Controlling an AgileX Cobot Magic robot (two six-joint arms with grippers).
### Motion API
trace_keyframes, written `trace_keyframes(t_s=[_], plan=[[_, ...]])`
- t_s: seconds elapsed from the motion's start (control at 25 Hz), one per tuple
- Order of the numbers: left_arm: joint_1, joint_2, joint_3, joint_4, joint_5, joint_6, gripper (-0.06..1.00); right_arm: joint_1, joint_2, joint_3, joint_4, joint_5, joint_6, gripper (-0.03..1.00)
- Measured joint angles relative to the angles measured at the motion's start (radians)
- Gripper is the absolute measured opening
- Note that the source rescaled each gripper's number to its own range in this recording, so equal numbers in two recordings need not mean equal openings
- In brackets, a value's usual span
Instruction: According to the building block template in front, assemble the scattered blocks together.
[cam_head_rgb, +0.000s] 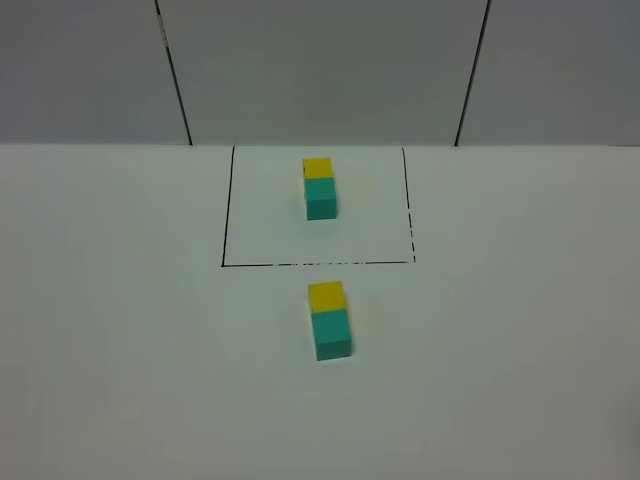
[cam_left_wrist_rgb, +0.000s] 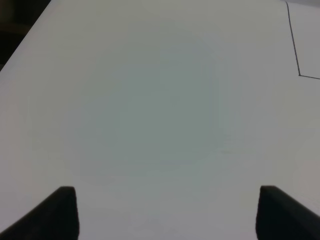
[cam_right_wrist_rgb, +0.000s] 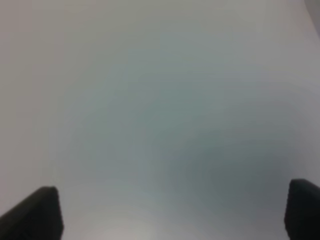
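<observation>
The template, a yellow cube (cam_head_rgb: 318, 167) joined to a teal cube (cam_head_rgb: 321, 196), stands inside a thin black drawn rectangle (cam_head_rgb: 227, 210) at the table's far middle. In front of the rectangle, the unframed yellow cube (cam_head_rgb: 327, 295) and teal cube (cam_head_rgb: 333, 333) sit touching in a row, yellow farther, teal nearer. Neither gripper shows in the high view. In the left wrist view my left gripper (cam_left_wrist_rgb: 167, 212) is open and empty over bare white table. In the right wrist view my right gripper (cam_right_wrist_rgb: 172, 212) is open and empty over bare table.
The white table (cam_head_rgb: 120, 330) ends at a grey panelled back wall (cam_head_rgb: 320, 70). A corner of the black rectangle line (cam_left_wrist_rgb: 295, 45) shows in the left wrist view, with the table's dark edge (cam_left_wrist_rgb: 20, 25) at the far corner.
</observation>
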Motion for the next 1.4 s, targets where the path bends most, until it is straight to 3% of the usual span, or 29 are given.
trace_keyframes(t_s=[0.36, 0.64, 1.4], plan=[[0.000, 0.000, 0.000, 0.000, 0.000, 0.000, 0.60, 0.032, -0.424, 0.295, 0.002, -0.053, -0.025, 0.81], [0.000, 0.000, 0.000, 0.000, 0.000, 0.000, 0.60, 0.036, -0.623, 0.337, 0.022, -0.062, -0.098, 0.81], [0.000, 0.000, 0.000, 0.000, 0.000, 0.000, 0.60, 0.036, -0.693, 0.413, 0.022, -0.068, -0.116, 0.81]])
